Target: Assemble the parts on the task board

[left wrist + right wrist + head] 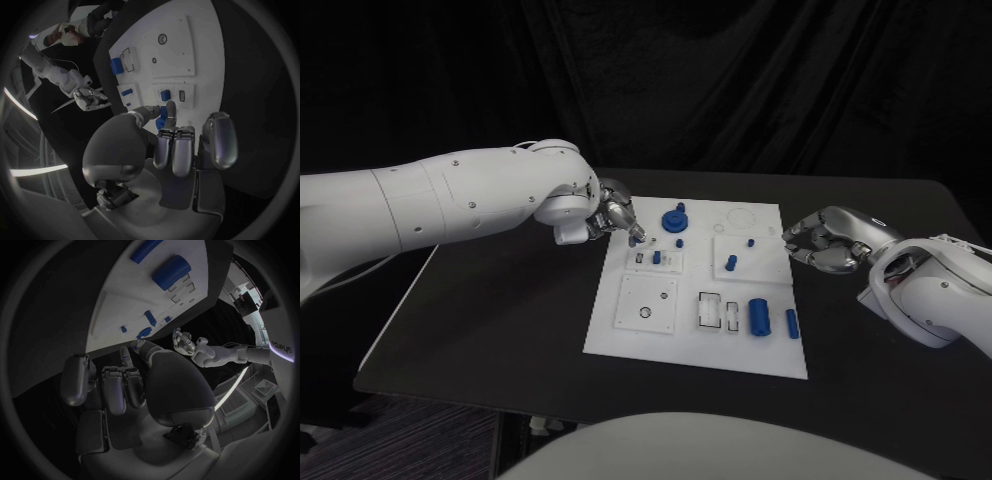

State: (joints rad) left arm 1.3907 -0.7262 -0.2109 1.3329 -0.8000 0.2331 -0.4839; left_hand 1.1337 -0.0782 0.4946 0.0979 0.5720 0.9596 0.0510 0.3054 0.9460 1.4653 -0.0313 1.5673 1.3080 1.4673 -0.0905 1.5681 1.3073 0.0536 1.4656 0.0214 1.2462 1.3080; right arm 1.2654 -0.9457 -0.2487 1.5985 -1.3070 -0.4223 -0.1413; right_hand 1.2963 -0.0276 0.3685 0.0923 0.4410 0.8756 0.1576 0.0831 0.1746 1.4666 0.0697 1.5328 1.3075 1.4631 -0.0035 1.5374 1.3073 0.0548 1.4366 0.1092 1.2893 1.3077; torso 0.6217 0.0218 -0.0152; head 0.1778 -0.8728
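The white task board (678, 340) lies mid-table, with a blue round knob (675, 218), a blue peg (731, 263), a blue cylinder (759, 315) and a long blue piece (792, 323) on it. My left hand (615, 218) hovers over the board's far left corner, thumb and one finger stretched toward a small module holding a blue piece (656, 257). In the left wrist view a patch of blue (161, 122) shows between that thumb and finger of my left hand (172, 145); held or lying behind, I cannot tell. My right hand (822, 242) hangs off the board's right edge, fingers curled in and holding nothing.
The board (187, 55) carries several recessed modules and slots, among them a plate with a ring (646, 312) and another with two small blue studs (679, 242). Black table (502, 320) surrounds the board on every side. The right wrist view shows the board (125, 295) ahead of my right hand (125, 385).
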